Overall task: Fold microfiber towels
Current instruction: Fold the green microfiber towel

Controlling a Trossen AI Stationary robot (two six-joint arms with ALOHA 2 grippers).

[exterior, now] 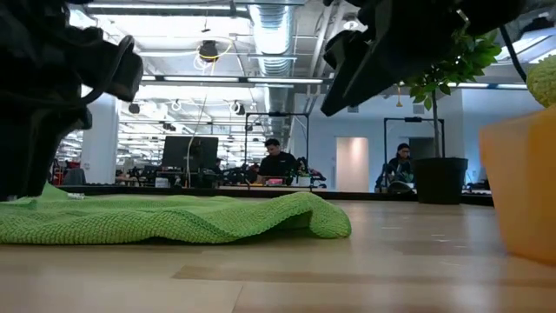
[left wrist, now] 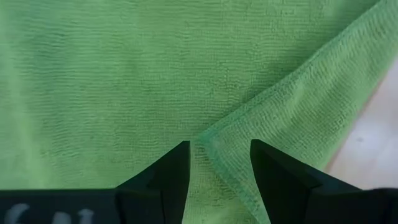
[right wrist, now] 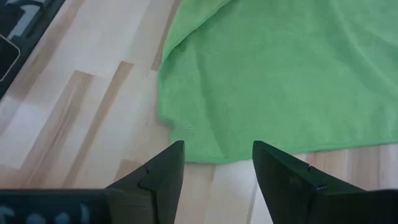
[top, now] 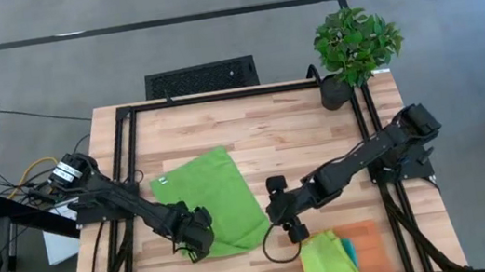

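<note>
We judge the lime green towel [top: 211, 199] soft, light and limp; it should drape and slide on the wood, so the near corners are where we would take hold. It lies flat near the centre of the table [top: 287, 121], slightly toward 9 o'clock. Our left hand [left wrist: 219, 163] is low over its 6 o'clock edge, fingers apart and empty, straddling a turned-over corner. Our right hand [right wrist: 217, 165] hovers at the towel's 4 o'clock corner, fingers likewise apart, holding nothing. More towels [top: 329, 258] sit piled in an orange bin [top: 369, 241] at 5 o'clock.
</note>
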